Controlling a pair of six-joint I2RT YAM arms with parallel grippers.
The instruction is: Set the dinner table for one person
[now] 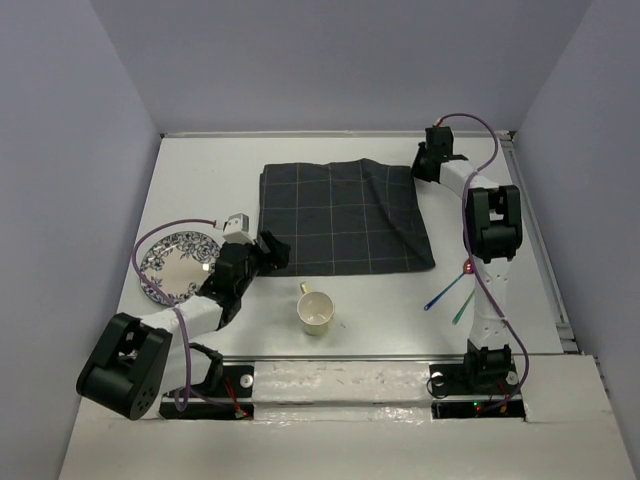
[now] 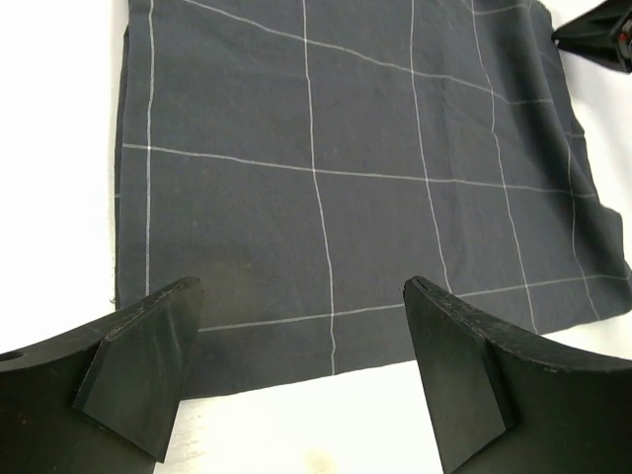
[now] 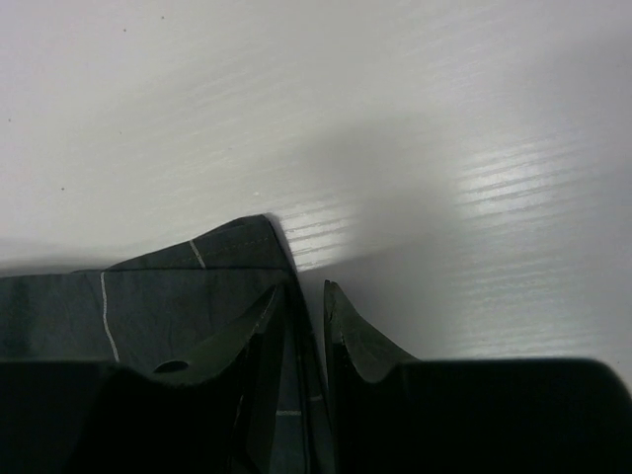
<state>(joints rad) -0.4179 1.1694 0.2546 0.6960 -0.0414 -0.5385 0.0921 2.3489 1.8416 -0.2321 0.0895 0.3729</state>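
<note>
Our left gripper [image 1: 270,250] hangs wide open and empty over the near-left corner of the cloth [image 1: 345,215] on the white table [image 1: 200,165]. We should lower it and pinch squarely, matching our right gripper [image 1: 428,160], which is closed narrowly on the far-right corner.

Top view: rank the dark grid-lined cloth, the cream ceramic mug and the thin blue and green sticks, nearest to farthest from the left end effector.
From the left end effector:
1. dark grid-lined cloth: its near-left corner sits right at the fingertips.
2. cream ceramic mug: to the right of the end effector and nearer the arm bases.
3. thin blue and green sticks: far across, beside the right arm.
</note>
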